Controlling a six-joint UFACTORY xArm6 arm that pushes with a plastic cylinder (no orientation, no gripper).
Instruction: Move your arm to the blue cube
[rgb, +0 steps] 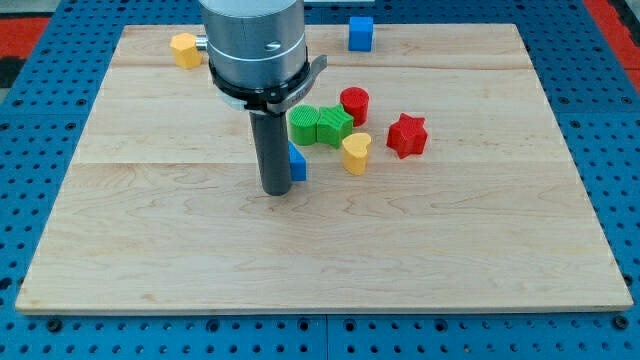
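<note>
care matters here, since my tip (276, 190) sits touching a partly hidden blue block (297, 164), while the blue cube (361, 32) waits far off at the view's top; no pincer exists.

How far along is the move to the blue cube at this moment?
Done: nothing yet that shows. In hand: my tip sits against a blue block half hidden behind the rod, not clearly a cube. Left: the blue cube at the view's top stands far from the tip.

Tip (275, 190) touching small blue block (297, 165).
</note>
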